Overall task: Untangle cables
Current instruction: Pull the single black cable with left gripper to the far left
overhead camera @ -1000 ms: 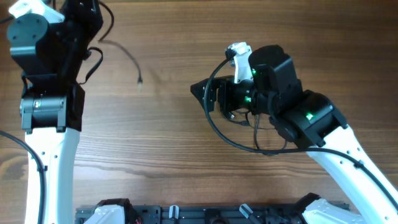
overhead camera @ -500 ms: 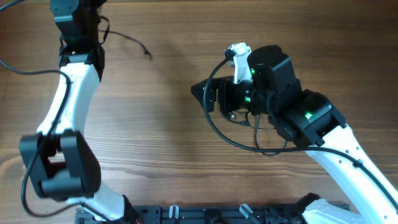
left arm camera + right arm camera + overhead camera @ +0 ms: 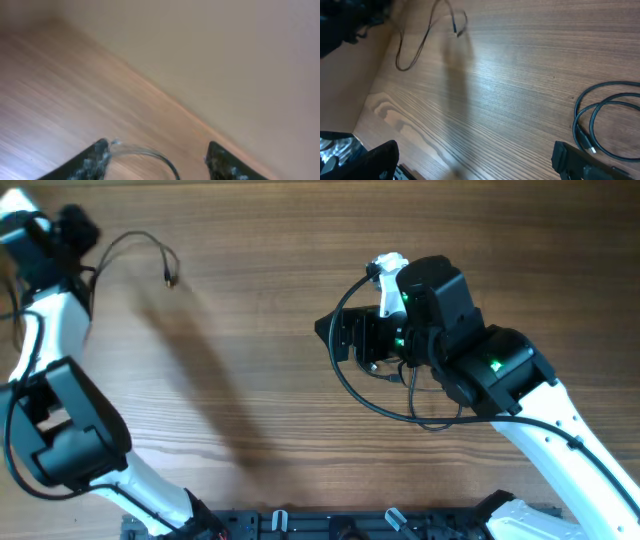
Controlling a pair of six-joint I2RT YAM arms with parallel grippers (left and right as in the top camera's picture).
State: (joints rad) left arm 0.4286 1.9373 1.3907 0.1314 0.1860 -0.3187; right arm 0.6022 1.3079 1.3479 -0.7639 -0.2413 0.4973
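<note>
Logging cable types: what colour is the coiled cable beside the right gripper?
The coiled cable is black; clearest in right wrist view.

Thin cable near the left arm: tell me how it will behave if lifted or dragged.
The thin cable is probably floppy: it bends in a loose arc rather than lying straight. It looks light, being a very slim strand. Its small plug end is loose, so it would likely swing or trail when moved.

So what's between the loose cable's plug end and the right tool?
Nothing but bare wood table between the cable plug and right tool; overhead shows it.
</note>
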